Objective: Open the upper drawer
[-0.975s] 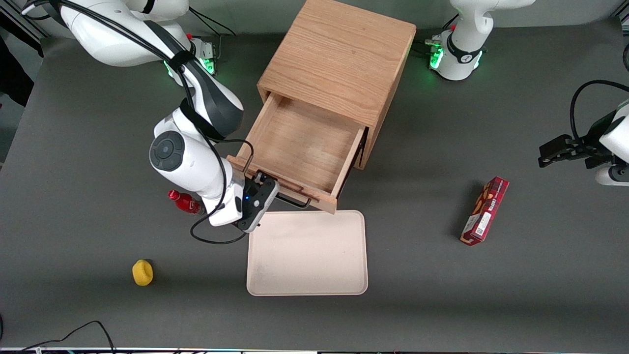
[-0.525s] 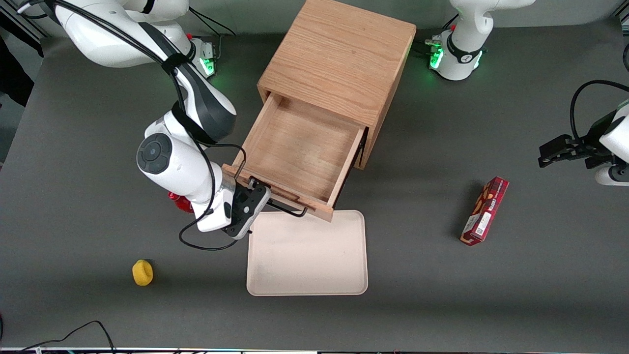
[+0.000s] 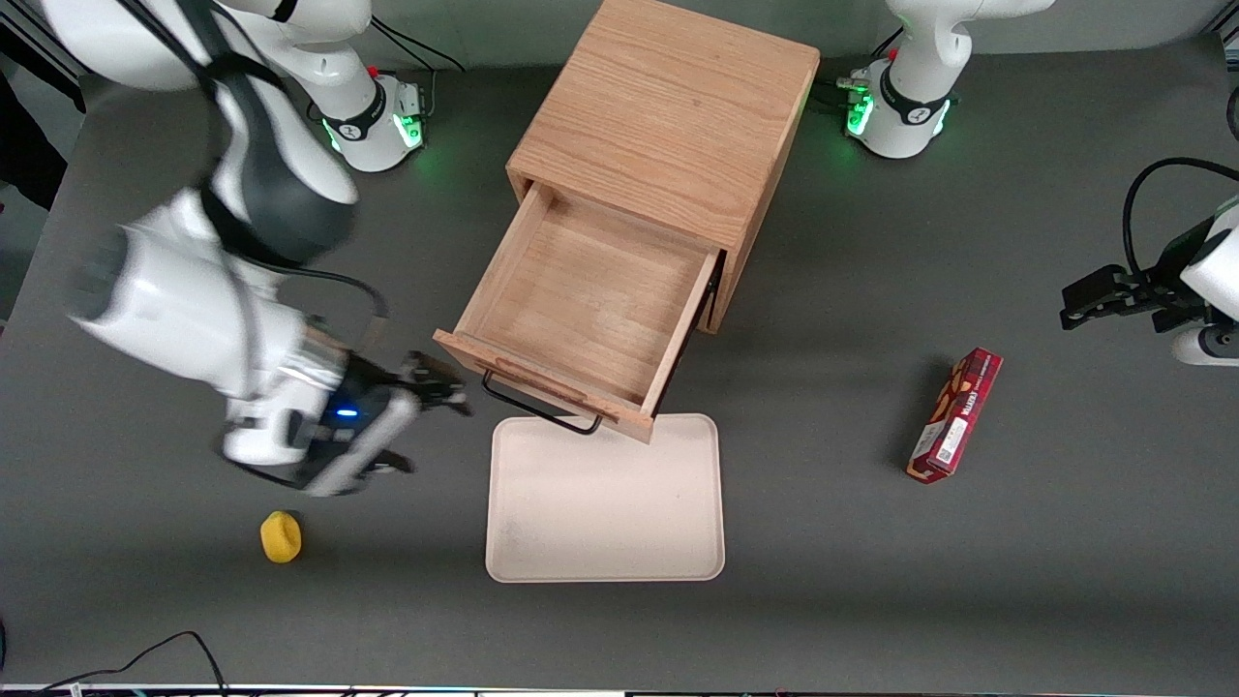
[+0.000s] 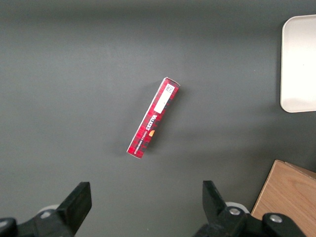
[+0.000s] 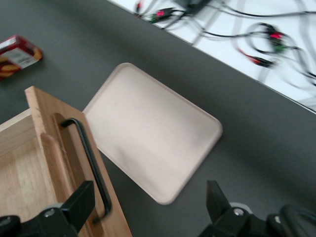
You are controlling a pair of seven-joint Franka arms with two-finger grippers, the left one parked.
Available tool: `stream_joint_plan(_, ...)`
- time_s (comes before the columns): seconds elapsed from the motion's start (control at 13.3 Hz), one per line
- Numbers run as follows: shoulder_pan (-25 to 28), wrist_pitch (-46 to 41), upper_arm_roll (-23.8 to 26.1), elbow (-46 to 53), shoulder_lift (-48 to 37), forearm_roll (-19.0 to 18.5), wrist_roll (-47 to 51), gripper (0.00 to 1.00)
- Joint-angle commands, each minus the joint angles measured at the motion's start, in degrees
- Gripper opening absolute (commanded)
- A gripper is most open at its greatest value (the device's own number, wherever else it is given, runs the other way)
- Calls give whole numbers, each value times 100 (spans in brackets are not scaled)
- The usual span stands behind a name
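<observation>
Upper drawer (image 3: 581,319) pulled well out of the oak cabinet (image 3: 668,126), interior bare, front edge overhanging the rim of the beige tray (image 3: 605,503). Black bar handle (image 3: 537,402) free, nothing on it. Gripper (image 3: 440,387) off the handle, beside the drawer front toward the working arm's end of the table, apart from it; fingers (image 5: 74,210) spread wide in the wrist view, holding nothing. Pull judged essentially complete; step in hand judged a retreat from the drawer. To do it well: keep fingers spread until fully clear of the bar, back away along the line of the pull, not across the drawer front, to avoid nudging it shut or skewing it on its runners. Lift before any sideways swing, given the tray just under the drawer edge and the yellow object (image 3: 281,537) on the table near the arm, closer to the front camera. Red box (image 3: 953,416) lying well apart, toward the parked arm's end; no concern. Lower drawer not visible under the open one.
</observation>
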Motion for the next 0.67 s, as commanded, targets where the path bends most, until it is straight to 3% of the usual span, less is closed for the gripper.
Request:
stream_joint_plan(0.0,-628,-963,-299,-1180,-1546,173,1508,100)
stream_joint_plan(0.07,-621,-1603,-474,-1217,-1759,16,2403,100)
stream_joint_plan(0.22,-673,-2275,-529,-1191,-1945,-799,2747,100)
stream_joint_plan(0.6,-946,-2612,-608,-1200,-2043,-1031,2378,100)
